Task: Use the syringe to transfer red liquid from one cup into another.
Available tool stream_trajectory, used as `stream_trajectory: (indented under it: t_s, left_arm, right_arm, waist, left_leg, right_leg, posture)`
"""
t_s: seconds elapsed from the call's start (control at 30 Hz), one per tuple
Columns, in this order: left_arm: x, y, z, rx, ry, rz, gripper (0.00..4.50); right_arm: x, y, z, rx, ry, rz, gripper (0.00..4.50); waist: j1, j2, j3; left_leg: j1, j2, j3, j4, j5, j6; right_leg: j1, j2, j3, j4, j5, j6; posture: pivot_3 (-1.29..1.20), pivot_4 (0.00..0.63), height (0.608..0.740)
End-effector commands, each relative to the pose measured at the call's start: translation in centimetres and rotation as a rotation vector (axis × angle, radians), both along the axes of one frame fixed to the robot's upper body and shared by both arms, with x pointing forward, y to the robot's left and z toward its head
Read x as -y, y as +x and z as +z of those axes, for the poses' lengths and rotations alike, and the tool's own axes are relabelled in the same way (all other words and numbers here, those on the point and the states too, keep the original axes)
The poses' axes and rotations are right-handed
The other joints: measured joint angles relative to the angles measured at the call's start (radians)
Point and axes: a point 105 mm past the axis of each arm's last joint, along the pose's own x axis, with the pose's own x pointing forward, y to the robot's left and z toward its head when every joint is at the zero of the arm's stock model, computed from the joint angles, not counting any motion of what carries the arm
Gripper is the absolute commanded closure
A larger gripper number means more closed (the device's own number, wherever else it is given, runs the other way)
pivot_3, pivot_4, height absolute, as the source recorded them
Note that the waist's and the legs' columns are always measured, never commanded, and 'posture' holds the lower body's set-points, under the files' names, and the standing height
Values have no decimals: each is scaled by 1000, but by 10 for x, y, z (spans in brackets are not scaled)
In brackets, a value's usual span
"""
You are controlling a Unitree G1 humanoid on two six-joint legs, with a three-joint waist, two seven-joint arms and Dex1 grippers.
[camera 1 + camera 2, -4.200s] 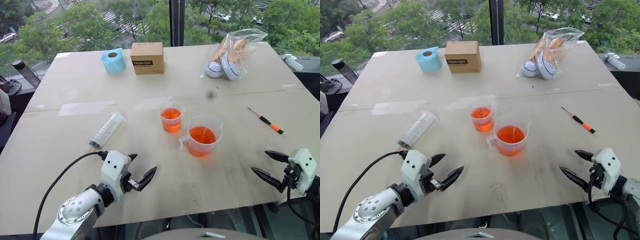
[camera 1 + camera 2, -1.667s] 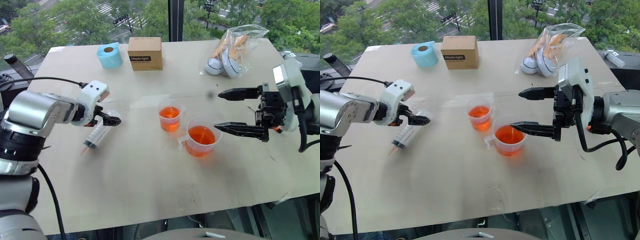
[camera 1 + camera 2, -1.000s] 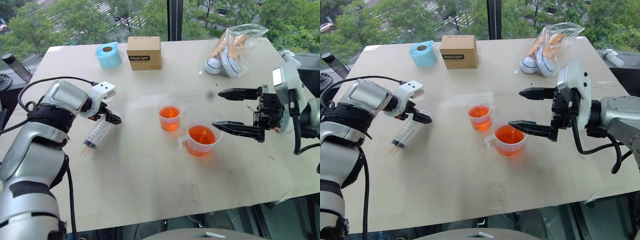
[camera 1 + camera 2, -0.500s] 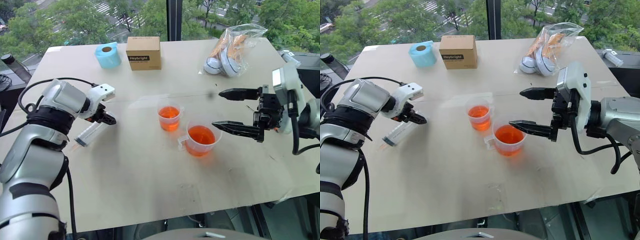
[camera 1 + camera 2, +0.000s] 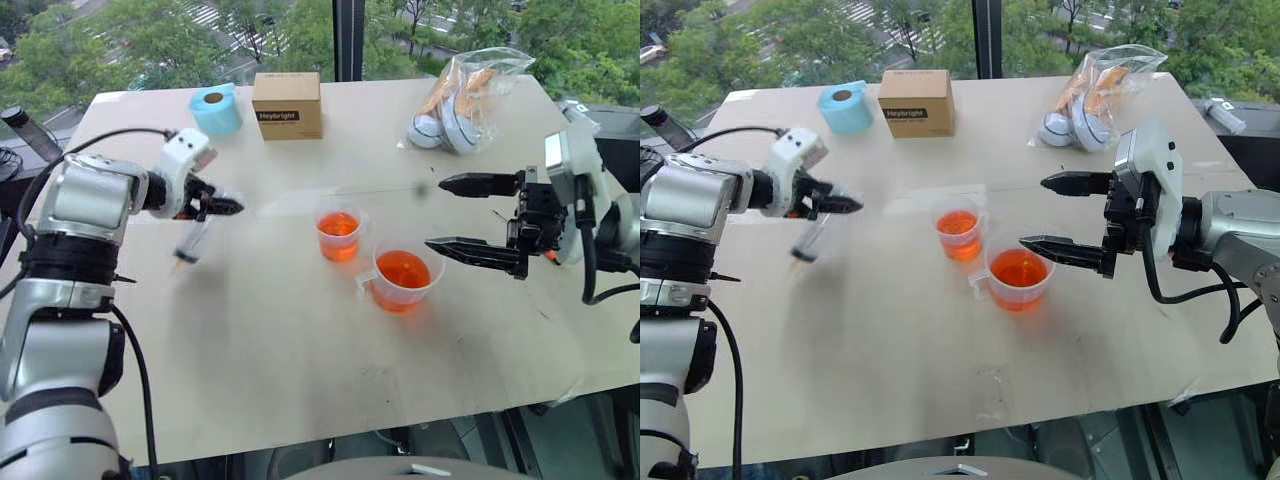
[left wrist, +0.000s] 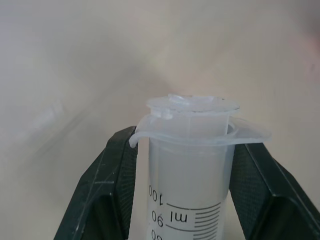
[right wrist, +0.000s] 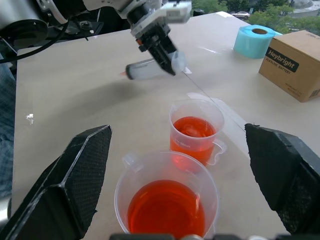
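Over the beige tabletop [image 5: 300, 340], left of centre, the left gripper [image 5: 212, 205] clamps the large clear plastic syringe [image 5: 190, 240] near its flange, which needs tipping nozzle-down toward 1 of the 2 clear cups of orange-red liquid [image 5: 404, 271] while the right gripper [image 5: 462, 216] hangs spread wide.

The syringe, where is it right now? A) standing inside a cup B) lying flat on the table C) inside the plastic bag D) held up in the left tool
D: the left tool is shut on the syringe near its plunger end, holding it above the table.
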Motion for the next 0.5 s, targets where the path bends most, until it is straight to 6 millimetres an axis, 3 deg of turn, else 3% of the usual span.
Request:
stream_trajectory:
  t_s: [0.03,0.27,0.5]
  left_arm:
    - [17,-5,64,315,-165,-68,2471]
    - [38,-38,97,437,-418,-258,2471]
    - [57,-67,107,408,-618,-440,2471]
  right_arm:
    - [0,-1,13,51,13,14,0]
    - [3,4,20,58,20,16,0]
    - [6,12,29,77,41,-3,0]
  waist:
    - [4,0,0]
    - [2,0,0]
    - [-5,0,0]
  left_leg:
    - [-5,0,-2,3,0,0]
    - [-8,-1,-1,5,0,0]
    - [-7,-1,-1,5,0,0]
  right_leg:
    - [-3,0,-2,1,0,1]
    - [-5,1,-2,0,2,3]
    - [-4,4,-2,1,2,3]
  posture:
    - [0,150,740]
    - [0,150,740]
    - [0,150,740]
